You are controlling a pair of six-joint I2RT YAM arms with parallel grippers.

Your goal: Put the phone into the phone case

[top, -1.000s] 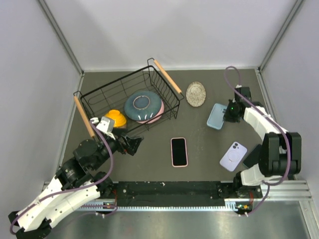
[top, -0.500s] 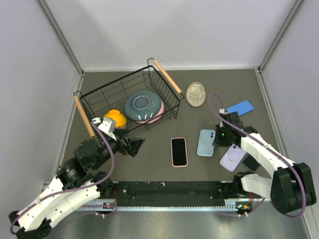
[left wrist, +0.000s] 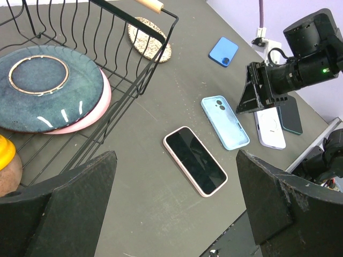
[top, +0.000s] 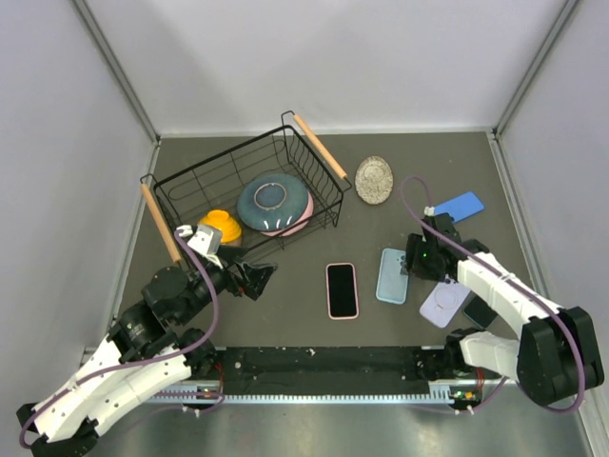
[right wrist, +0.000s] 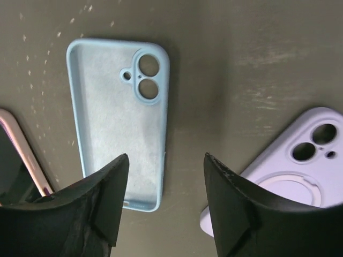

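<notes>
The phone [top: 342, 289] has a black screen and a pink rim and lies flat near the table's middle, also seen as the phone [left wrist: 195, 160]. Just to its right lies the light blue phone case [top: 392, 275], hollow side up and empty. In the right wrist view the case [right wrist: 119, 118] sits below and left of my right gripper [right wrist: 166, 158], whose fingers stand apart with nothing between them. From above, the right gripper [top: 416, 262] hovers at the case's right edge. My left gripper [top: 257, 276] is open wide, left of the phone, holding nothing.
A lilac case [top: 444, 303] and a dark phone [top: 481, 309] lie right of the blue case. A blue phone [top: 459, 206] lies at the back right. A black wire basket [top: 190, 190] holds plates [top: 275, 202]. A round coaster [top: 374, 178] sits behind.
My right gripper carried the light blue case from the back right to beside the phone, laid it flat and opened. The left arm has not moved.
</notes>
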